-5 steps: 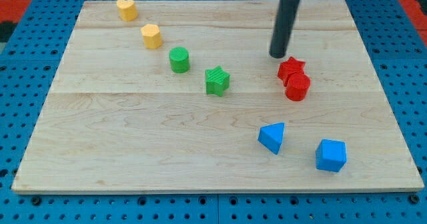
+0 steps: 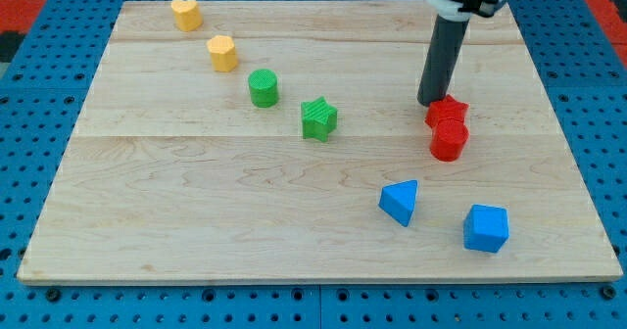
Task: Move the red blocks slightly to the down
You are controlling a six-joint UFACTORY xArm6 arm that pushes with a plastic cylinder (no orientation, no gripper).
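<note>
A red star block (image 2: 447, 112) and a red cylinder block (image 2: 449, 140) sit together on the wooden board (image 2: 196, 202), right of centre, the cylinder touching the star's lower side. My tip (image 2: 430, 102) stands at the star's upper left edge, touching or almost touching it. The dark rod rises from there to the view's top.
A green star (image 2: 318, 118) and green cylinder (image 2: 263, 88) lie left of the red blocks. Two yellow blocks (image 2: 223, 53) (image 2: 186, 14) sit toward the upper left. A blue triangular block (image 2: 400, 202) and a blue block (image 2: 486, 228) lie below the red ones.
My tip moved right and down against the red star. Both red blocks shifted to the right and a little down.
</note>
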